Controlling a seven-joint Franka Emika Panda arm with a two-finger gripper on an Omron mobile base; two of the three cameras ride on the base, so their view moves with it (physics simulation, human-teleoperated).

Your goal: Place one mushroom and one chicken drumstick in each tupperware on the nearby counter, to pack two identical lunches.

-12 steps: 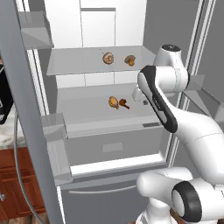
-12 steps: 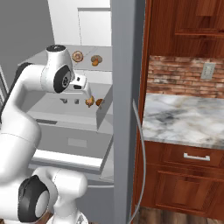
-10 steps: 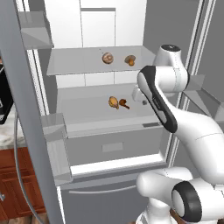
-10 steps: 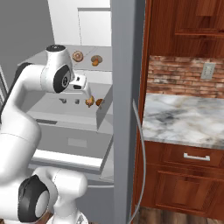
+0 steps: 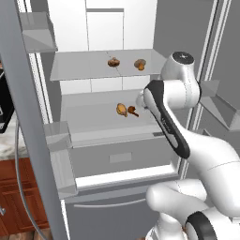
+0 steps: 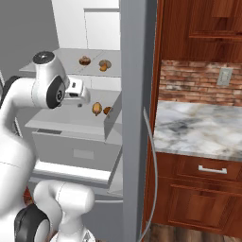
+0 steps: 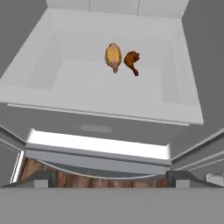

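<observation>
Currently hand (image 7: 112,181) spread, empty — both drumsticks (image 7: 113,57) at upper centre, mushrooms (image 5: 113,62) on upper fridge shelf; nothing packed, desk (image 6: 198,130) bare.

Two drumsticks (image 7: 113,57) (image 7: 131,61) side by side on pale fridge shelf (image 7: 78,85), pincer (image 7: 112,180) spread

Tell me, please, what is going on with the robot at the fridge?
The robot arm is reaching into the open fridge, its hand above the lower shelf where two chicken drumsticks lie. Two mushrooms sit on the shelf above. Its fingers are open and hold nothing. The counter lies to the right.
</observation>
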